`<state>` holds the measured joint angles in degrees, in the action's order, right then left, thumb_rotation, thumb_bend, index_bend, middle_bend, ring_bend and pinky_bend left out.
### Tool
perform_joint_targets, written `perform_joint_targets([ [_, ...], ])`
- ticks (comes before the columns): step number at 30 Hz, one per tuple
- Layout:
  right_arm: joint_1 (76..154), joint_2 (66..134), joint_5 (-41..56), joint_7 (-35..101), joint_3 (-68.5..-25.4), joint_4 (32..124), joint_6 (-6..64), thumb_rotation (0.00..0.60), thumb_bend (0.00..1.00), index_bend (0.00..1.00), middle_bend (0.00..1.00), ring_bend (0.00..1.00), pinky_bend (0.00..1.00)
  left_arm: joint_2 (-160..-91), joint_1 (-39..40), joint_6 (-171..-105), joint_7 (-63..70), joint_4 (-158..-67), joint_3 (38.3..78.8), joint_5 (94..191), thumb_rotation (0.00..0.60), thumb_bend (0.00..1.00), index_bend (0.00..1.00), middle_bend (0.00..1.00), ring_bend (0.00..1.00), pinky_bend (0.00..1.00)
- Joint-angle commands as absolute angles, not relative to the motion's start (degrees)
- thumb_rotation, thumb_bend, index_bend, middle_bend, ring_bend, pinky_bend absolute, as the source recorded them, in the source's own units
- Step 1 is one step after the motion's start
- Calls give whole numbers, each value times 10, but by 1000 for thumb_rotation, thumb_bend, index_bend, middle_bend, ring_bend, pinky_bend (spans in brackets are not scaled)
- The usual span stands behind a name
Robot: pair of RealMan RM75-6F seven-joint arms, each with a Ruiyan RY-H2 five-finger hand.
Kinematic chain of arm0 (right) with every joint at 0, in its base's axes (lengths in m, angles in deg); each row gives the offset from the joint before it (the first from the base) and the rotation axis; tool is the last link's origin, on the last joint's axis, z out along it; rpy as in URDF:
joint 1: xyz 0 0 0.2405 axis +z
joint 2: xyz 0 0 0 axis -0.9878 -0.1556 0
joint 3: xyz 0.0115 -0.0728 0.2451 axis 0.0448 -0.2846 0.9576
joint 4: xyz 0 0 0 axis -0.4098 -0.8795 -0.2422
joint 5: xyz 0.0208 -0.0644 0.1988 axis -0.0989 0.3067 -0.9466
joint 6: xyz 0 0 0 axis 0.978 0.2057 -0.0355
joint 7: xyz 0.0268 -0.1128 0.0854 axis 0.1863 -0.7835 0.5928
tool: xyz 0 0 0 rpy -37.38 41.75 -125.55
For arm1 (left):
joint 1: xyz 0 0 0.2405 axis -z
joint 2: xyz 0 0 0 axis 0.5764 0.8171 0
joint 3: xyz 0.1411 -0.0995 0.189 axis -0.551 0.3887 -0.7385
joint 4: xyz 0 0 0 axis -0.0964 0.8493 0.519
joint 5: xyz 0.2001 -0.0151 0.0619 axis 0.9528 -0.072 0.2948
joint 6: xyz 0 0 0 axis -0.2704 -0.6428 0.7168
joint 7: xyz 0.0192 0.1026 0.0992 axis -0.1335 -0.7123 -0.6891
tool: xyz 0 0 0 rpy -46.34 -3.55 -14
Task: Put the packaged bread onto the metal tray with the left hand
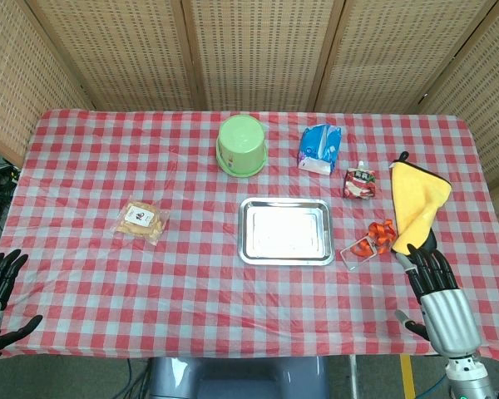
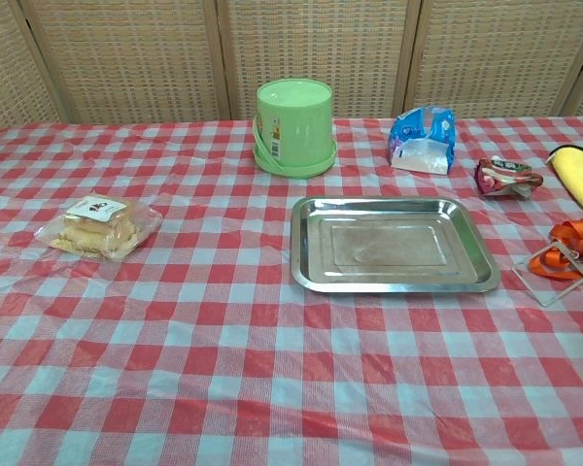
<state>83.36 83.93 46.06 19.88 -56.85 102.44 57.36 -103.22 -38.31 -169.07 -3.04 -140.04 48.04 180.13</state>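
The packaged bread (image 1: 142, 221) (image 2: 99, 225), golden pieces in clear wrap with a white label, lies flat on the checked cloth left of centre. The empty metal tray (image 1: 285, 231) (image 2: 389, 245) sits in the middle of the table, well to the right of the bread. My left hand (image 1: 0, 293) is at the table's front left corner, fingers spread and holding nothing, far from the bread. My right hand (image 1: 437, 287) hovers near the front right edge, fingers apart and empty. Neither hand shows in the chest view.
An upturned green bucket (image 1: 242, 146) (image 2: 293, 126) stands behind the tray. A blue-white packet (image 1: 320, 148) (image 2: 422, 140), a red snack pouch (image 1: 359, 183) (image 2: 502, 176), a yellow cloth (image 1: 417, 199) and an orange ribbon item (image 1: 376, 238) (image 2: 564, 254) lie to the right.
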Motion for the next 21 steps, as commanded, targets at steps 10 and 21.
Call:
perform_joint_targets([
  [10,833,835,457,202,-570,1028,571,600,95,16,0,0,0,-1031,-383,-1696,-27,-1404,482,1805,600,136,0,0,0,0],
  [21,840,841,432,210,-561,1014,553,600,95,25,0,0,0,-1025,-372,-1677,-7,-1407,495,1775,600,136,0,0,0,0],
])
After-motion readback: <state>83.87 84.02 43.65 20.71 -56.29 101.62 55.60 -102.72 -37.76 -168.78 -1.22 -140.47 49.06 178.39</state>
